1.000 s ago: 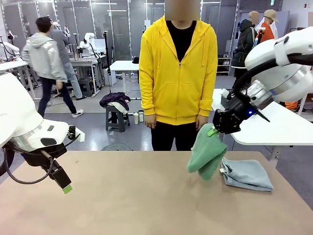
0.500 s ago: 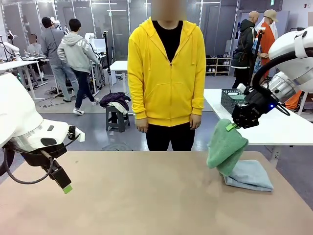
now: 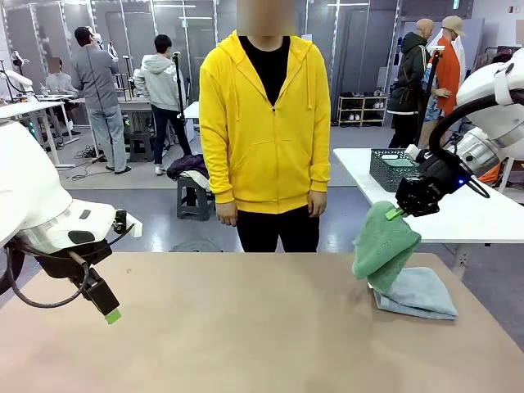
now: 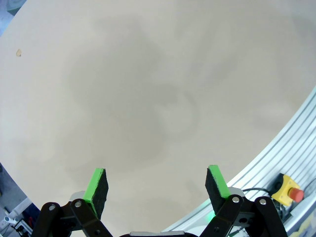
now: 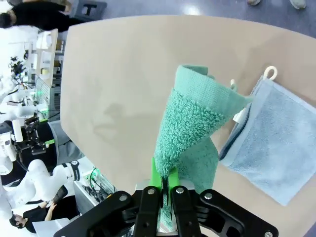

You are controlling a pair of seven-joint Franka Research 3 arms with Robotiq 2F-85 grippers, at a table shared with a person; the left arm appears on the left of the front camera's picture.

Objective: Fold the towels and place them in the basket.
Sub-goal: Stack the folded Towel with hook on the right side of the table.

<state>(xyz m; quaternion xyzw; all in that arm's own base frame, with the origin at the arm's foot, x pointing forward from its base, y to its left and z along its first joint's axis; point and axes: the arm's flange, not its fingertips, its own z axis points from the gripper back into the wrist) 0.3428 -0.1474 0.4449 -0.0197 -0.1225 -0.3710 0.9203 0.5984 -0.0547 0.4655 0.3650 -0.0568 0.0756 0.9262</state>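
A folded green towel (image 3: 382, 247) hangs in the air at the table's right, above a folded light grey-blue towel (image 3: 415, 292) that lies flat on the tabletop. My right gripper (image 3: 396, 214) is shut on the green towel's upper corner. From the right wrist, the green towel (image 5: 190, 128) dangles from my right gripper (image 5: 165, 183), with the grey-blue towel (image 5: 276, 143) below it. My left gripper (image 4: 156, 183) hovers open over bare table at the left, one green pad (image 3: 112, 315) showing in the front view. The dark basket (image 3: 395, 168) stands on a white side table behind.
A person in a yellow hoodie (image 3: 264, 123) stands at the far edge, hands down. The white side table (image 3: 442, 205) sits beyond the right corner. A red emergency button (image 4: 289, 185) lies off the table's near edge. People move about in the background.
My right gripper has carried the green towel to the right, from beside the grey-blue towel to above it. The person has shifted left. The left arm is still.
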